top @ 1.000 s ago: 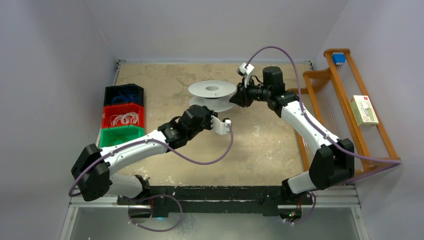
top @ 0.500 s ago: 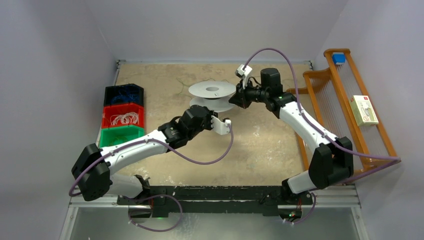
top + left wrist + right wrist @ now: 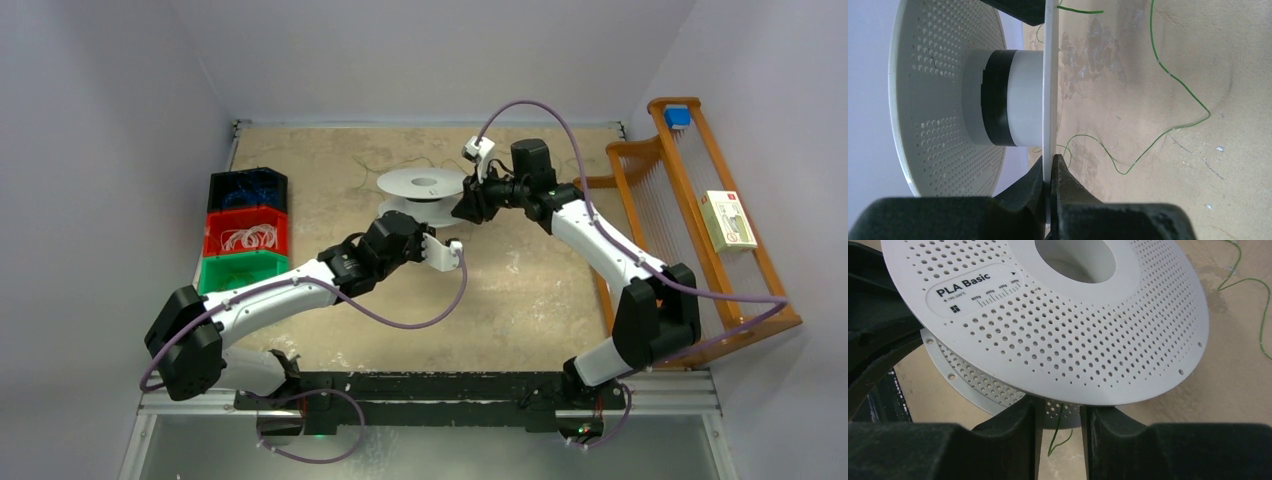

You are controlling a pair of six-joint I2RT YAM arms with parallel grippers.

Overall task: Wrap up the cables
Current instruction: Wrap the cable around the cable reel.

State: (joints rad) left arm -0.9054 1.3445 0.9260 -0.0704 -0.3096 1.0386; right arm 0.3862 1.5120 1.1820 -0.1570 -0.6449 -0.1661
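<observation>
From above, the pale grey spool (image 3: 424, 184) stands toward 12 o'clock on the worn tan table (image 3: 520, 285). The left claw (image 3: 420, 222) meets it at its 6 o'clock and the right claw (image 3: 463, 206) at its 4 o'clock. From up here I can't tell how wide either one stands.

The left wrist view settles one of them. The left claw (image 3: 1050, 167) is pinched tight on the thin rim of the lower flange (image 3: 1050, 75), seen edge-on. A black band (image 3: 995, 105) rings the smooth white hub (image 3: 1023, 105). Toward 3 o'clock a hair-thin green cable (image 3: 1168, 131) wanders loose over the table.

In the right wrist view, the right claw (image 3: 1060, 435) is parted a little and grips nothing. The cable (image 3: 1058, 424) hangs through the gap at 6 o'clock, under the perforated upper flange (image 3: 1073, 340) printed "PLA Basic".
</observation>
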